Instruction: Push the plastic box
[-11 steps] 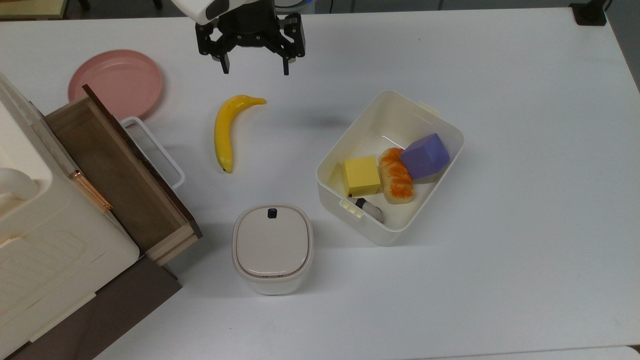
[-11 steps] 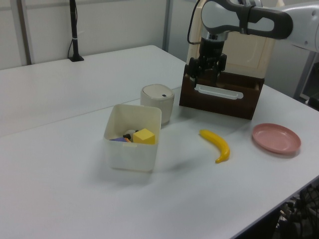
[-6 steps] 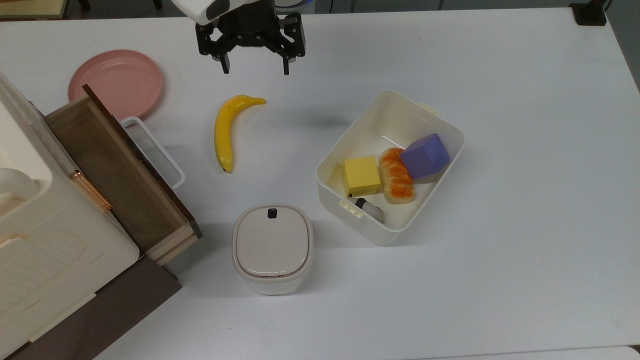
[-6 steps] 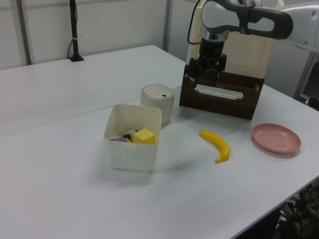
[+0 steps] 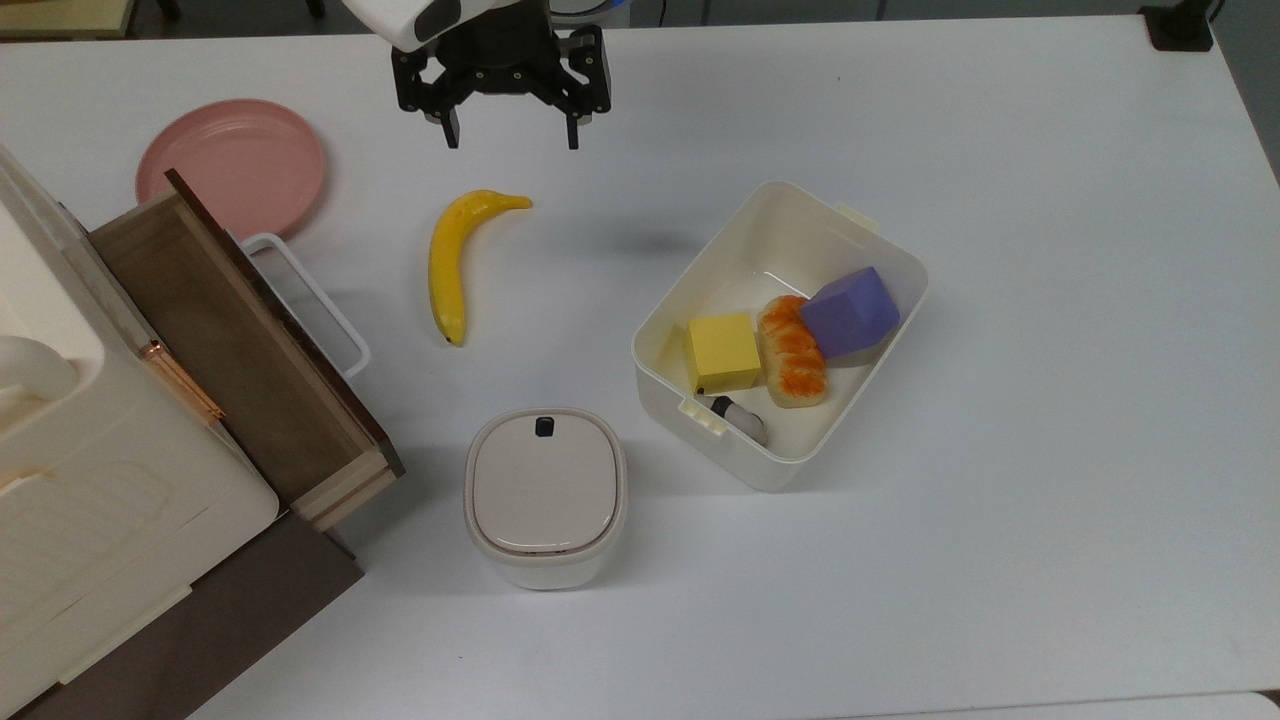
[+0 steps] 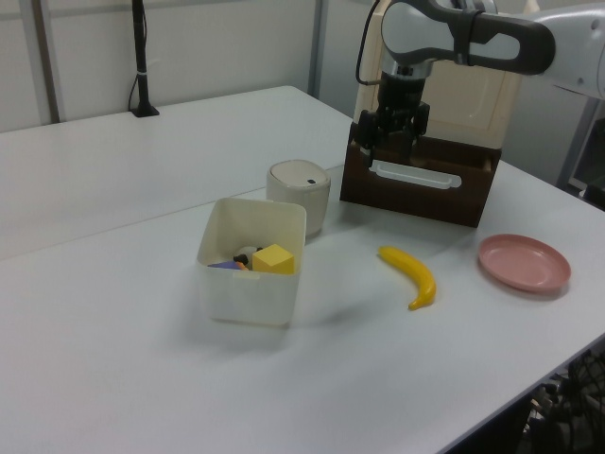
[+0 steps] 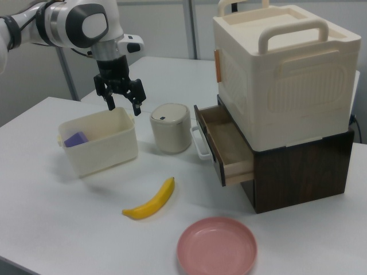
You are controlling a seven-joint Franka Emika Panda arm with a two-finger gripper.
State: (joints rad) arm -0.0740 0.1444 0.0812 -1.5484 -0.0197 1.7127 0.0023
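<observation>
Nothing shifts: the gripper (image 5: 509,143) still hangs high with fingers spread, well apart from the plastic box (image 5: 760,462), just beyond the banana (image 5: 452,262). Push not started.

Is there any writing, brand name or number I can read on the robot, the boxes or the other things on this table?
None: no legible text on the black two-finger gripper, the large cream-white plastic box, the small lidded cream container, the big cream cabinet, the yellow banana or the pink plate.

White rounded arm (image 7: 80,23), black 2-finger tool (image 5: 508,142)
</observation>
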